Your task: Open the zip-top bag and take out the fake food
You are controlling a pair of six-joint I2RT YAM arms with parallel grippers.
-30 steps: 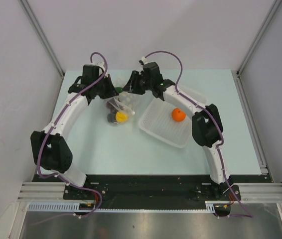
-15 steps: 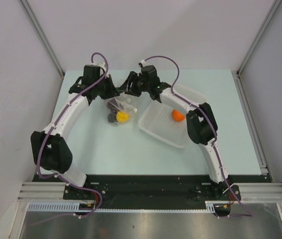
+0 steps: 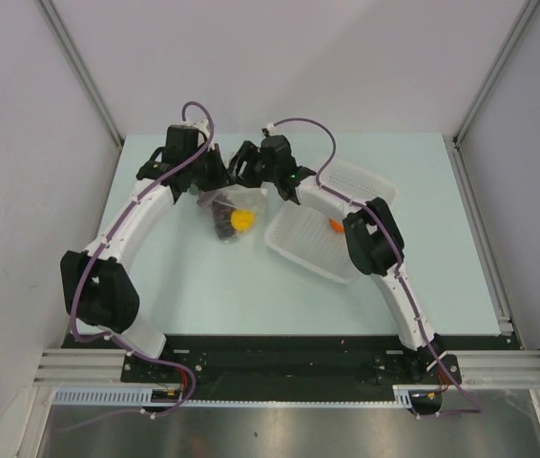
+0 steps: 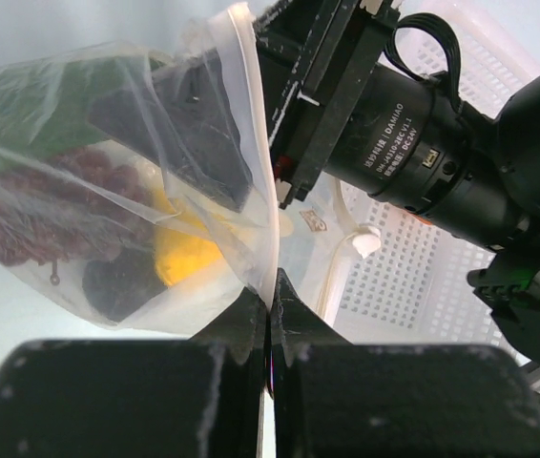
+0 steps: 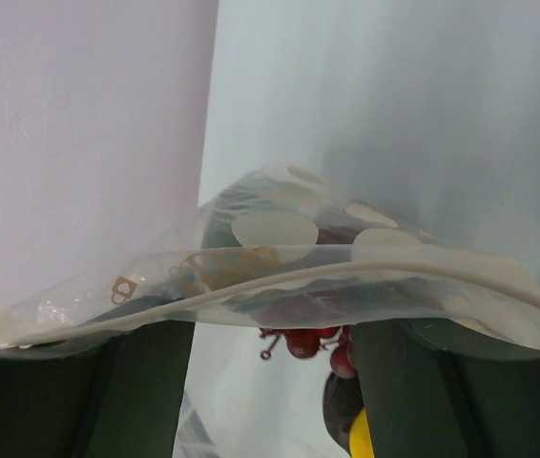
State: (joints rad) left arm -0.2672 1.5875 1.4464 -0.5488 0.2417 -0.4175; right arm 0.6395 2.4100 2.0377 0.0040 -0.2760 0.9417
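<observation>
pinching zip-top bag (image 4: 108, 219) rim with left tool (image 4: 270, 307), clamped tight; right tool (image 5: 272, 343) spread apart, both fingers inside bag mouth, fake food (image 4: 184, 256) behind it.

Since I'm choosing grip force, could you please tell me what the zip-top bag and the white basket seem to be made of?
The zip-top bag looks like thin, clear, glossy plastic film: it creases and the fake food shows through. The white basket looks like rigid moulded plastic, fairly matte, with a regular grid of holes.

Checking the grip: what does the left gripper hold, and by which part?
The left gripper pinches the zip-top bag by its zip-strip rim.
</observation>
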